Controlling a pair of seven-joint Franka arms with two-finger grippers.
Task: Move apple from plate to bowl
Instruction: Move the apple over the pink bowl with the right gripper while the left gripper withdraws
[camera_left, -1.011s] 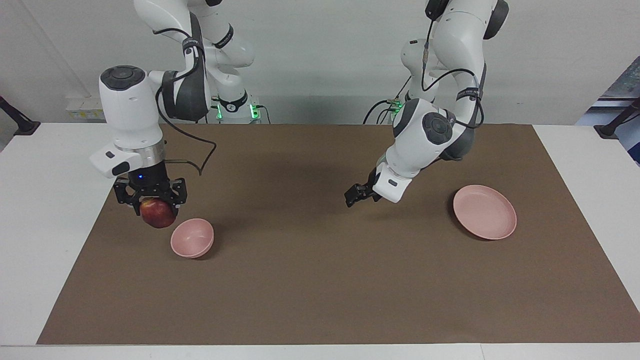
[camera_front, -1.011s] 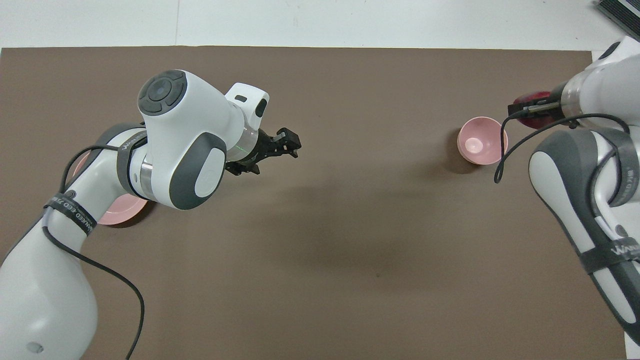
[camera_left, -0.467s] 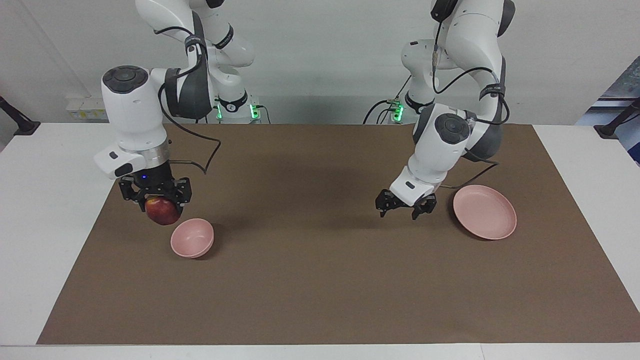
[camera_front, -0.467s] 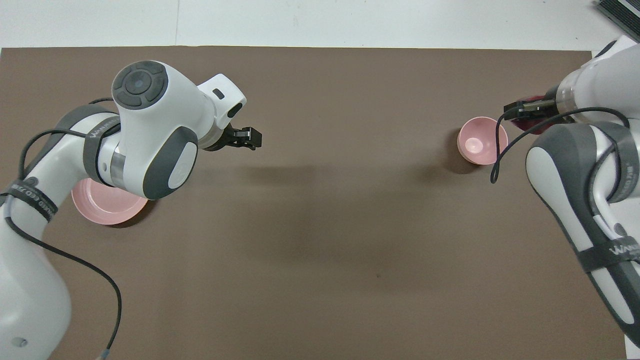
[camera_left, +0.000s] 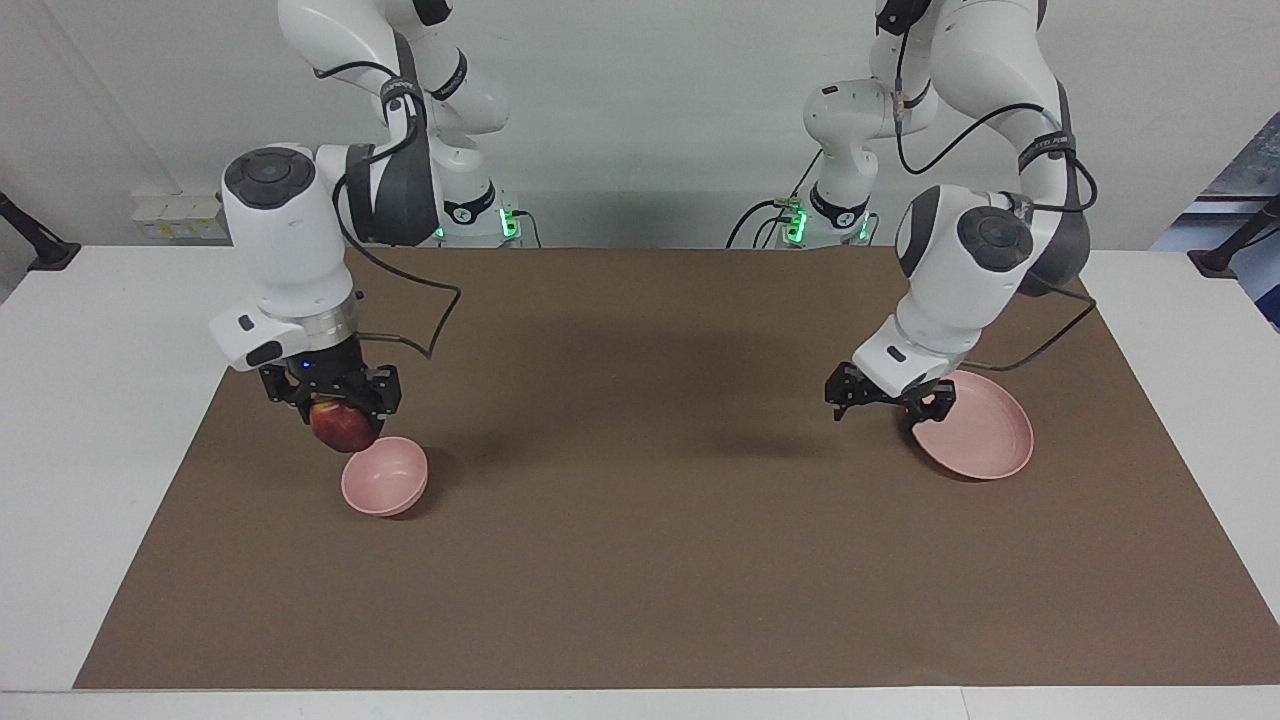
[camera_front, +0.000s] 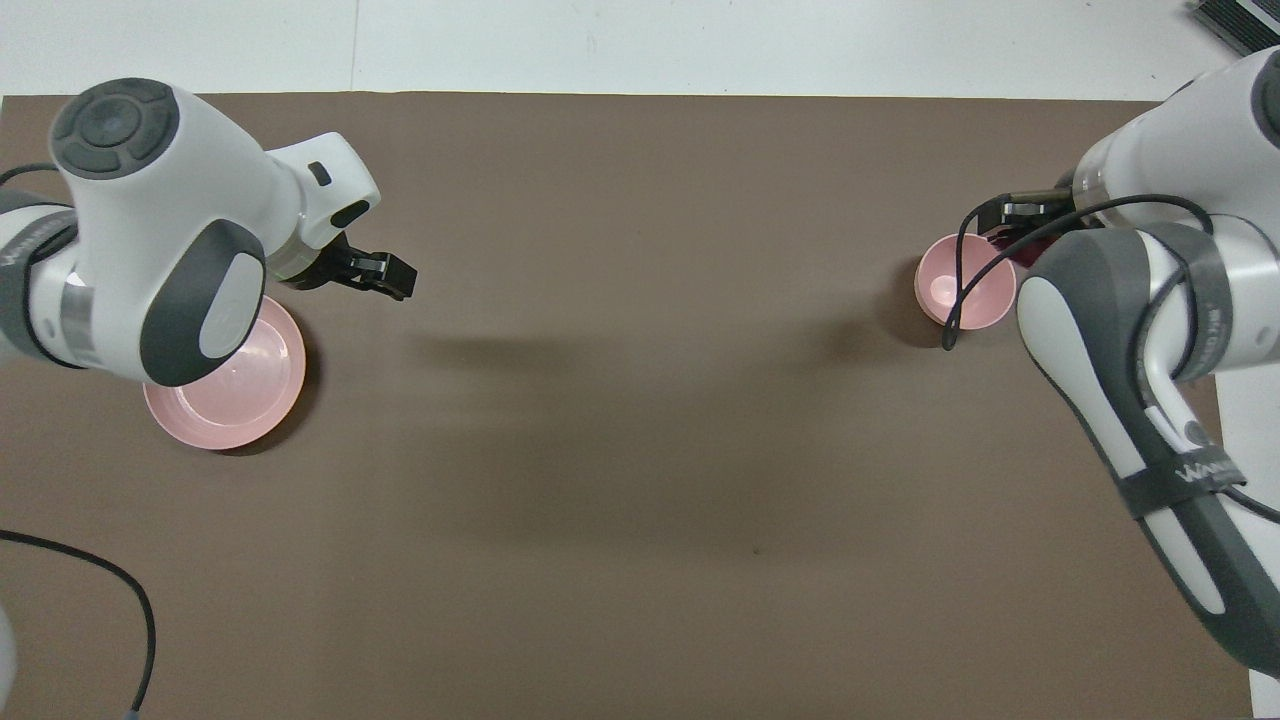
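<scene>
Fingers of the right gripper (camera_left: 343, 408) are clamped on the apple (camera_left: 343, 427), which hangs in the air just above the bowl (camera_left: 385, 477), over its rim at about eleven o'clock in the facing view rather than over its middle. Left gripper (camera_left: 889, 400) has its jaws apart and empty, hovering at the nine o'clock edge of the plate (camera_left: 985, 440), with that arm still moving. If the apple were let go from here, I judge it could strike the rim, tip the small bowl or bounce onto the brown mat (camera_left: 640, 560). A short shift toward five o'clock would centre it. Room is generous: the mat is bare between bowl and plate, though the bowl sits fairly near the mat's edge at the right arm's end.
</scene>
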